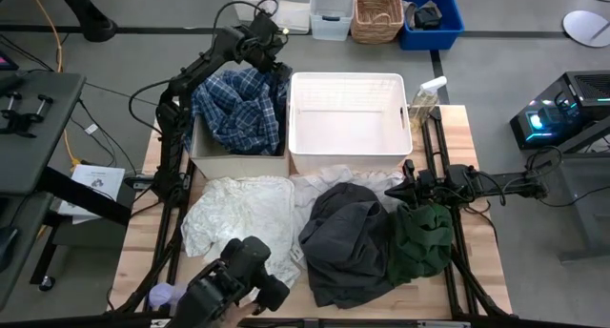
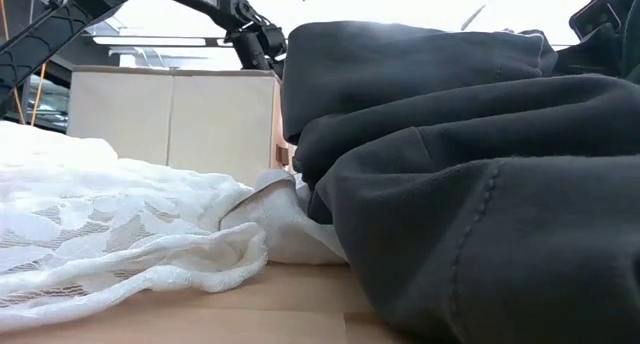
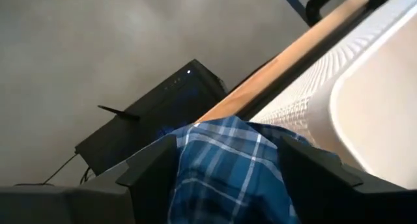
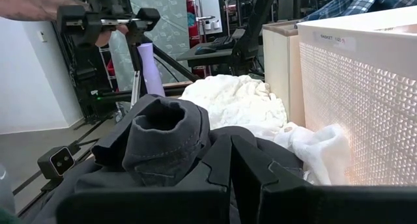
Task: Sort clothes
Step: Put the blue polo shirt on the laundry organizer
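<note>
The left pincer (image 1: 270, 44), at upper centre-left, is closing on the plaid shirt (image 1: 238, 109) over the beige box (image 1: 238, 160). The right pincer (image 4: 229, 160), closed and empty, is hovering beside the dark grey piece (image 1: 348, 242).

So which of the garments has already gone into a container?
Only the blue-and-white plaid shirt: it fills the beige fabric box under the left gripper. The cream lace, dark grey and dark green pieces all lie on the table.

Robotics lab: grey floor (image 1: 515, 71), storage bins (image 1: 431, 13), electronics box (image 1: 562, 109), camera stand (image 4: 104, 28).
</note>
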You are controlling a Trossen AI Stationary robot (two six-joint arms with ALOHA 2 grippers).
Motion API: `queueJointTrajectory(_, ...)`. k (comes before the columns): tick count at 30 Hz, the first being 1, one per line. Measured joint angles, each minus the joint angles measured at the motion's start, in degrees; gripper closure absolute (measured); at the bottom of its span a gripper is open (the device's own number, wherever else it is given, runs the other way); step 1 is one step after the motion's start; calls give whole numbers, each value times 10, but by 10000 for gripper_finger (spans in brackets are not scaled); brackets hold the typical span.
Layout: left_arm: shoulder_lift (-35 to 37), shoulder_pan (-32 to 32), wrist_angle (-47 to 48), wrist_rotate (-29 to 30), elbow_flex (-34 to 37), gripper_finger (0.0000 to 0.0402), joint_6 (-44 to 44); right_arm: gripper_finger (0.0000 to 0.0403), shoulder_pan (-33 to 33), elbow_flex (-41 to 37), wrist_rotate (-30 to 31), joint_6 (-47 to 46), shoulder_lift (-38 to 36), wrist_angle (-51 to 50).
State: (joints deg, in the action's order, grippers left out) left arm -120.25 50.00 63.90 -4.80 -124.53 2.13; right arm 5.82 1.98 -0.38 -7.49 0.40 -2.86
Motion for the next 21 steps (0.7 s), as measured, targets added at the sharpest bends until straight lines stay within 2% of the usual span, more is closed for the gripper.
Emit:
queueJointTrajectory(3, 1, -2, 8, 3, 0, 191, -12, 402, 0, 0, 0, 0, 0, 0)
queueJointTrajectory(5, 1, -2, 23, 3, 0, 251, -12, 402, 0, 0, 0, 0, 0, 0)
queueJointTrajectory(7, 1, -2, 38, 3, 0, 340, -22, 402, 0, 0, 0, 0, 0, 0)
queueJointTrajectory(8, 2, -3, 44, 2, 0, 369, -26, 402, 0, 0, 0, 0, 0, 0)
queueJointTrajectory(9, 2, -5, 47, 1, 0, 382, -27, 402, 0, 0, 0, 0, 0, 0)
queueJointTrajectory(13, 31, -10, 53, 26, 0, 398, -38, 402, 0, 0, 0, 0, 0, 0)
queueJointTrajectory(17, 101, -25, 33, 65, -4, 400, -49, 402, 0, 0, 0, 0, 0, 0)
queueJointTrajectory(21, 182, -65, 51, 71, -4, 401, -55, 402, 0, 0, 0, 0, 0, 0)
